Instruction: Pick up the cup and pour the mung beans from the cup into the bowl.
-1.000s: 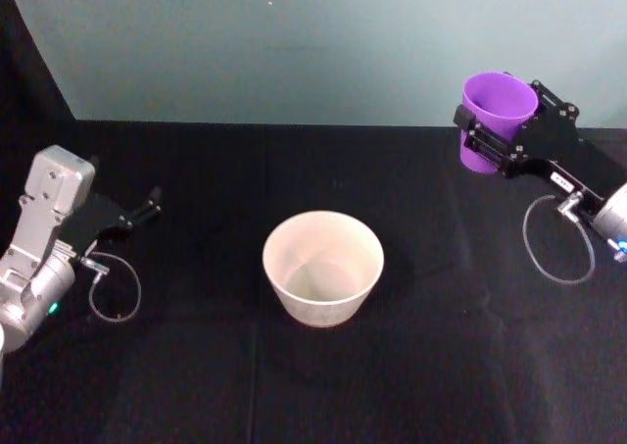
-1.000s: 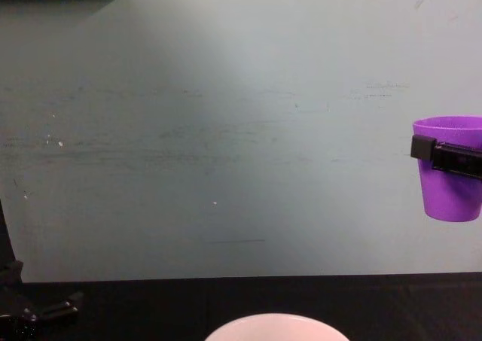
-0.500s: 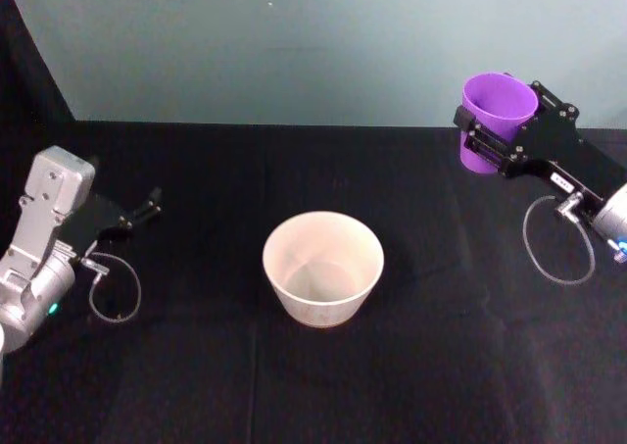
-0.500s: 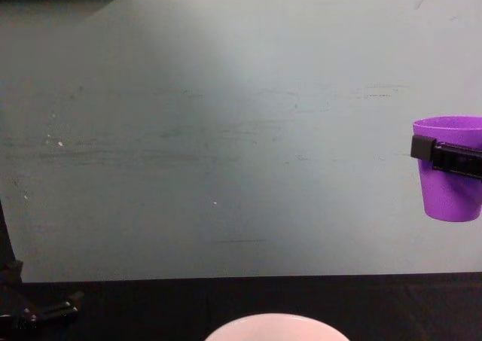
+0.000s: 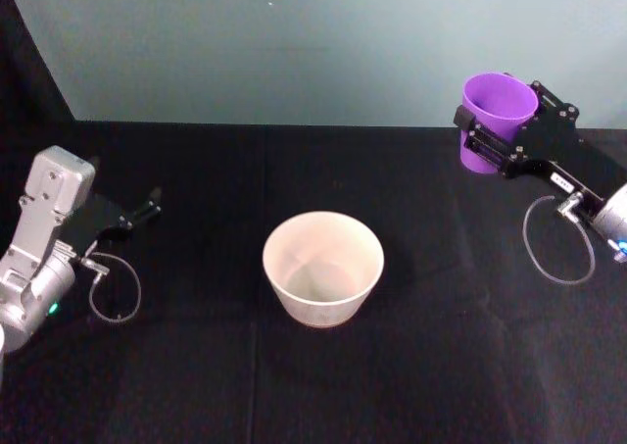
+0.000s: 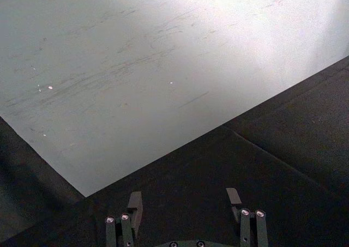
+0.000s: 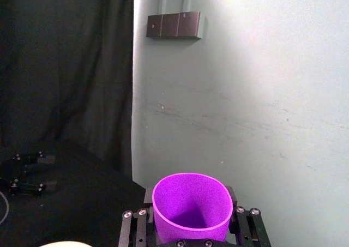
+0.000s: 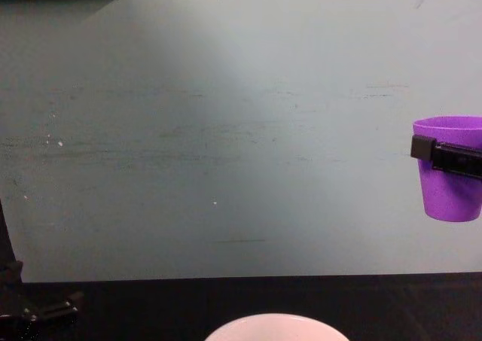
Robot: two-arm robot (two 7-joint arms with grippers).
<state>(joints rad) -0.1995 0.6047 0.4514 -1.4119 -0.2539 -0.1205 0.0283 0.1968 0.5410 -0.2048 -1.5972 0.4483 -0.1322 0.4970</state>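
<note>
Right claw: your right gripper [image 5: 497, 138] is clamped on the purple cup [image 5: 500, 99] just below its rim. This keeps the cup upright so nothing spills.
Cup: it hangs in the air, well above the black tablecloth [image 5: 196, 366], to the right of the bowl and farther back. You can't tell whether there are beans inside.
Bowl: the pale bowl [image 5: 321, 305] sits mid-table and looks empty, so pouring has likely not begun.
Next: you probably need to bring the cup over the bowl's mouth before tipping.
Left claw: your left gripper [image 6: 184, 200] has its fingers spread and holds nothing. It is parked low at the left, clear of the pour.

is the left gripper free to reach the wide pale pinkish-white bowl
Likely yes: the open left gripper has only bare black cloth between it and the bowl; the right gripper holds the purple plastic cup aside.
</note>
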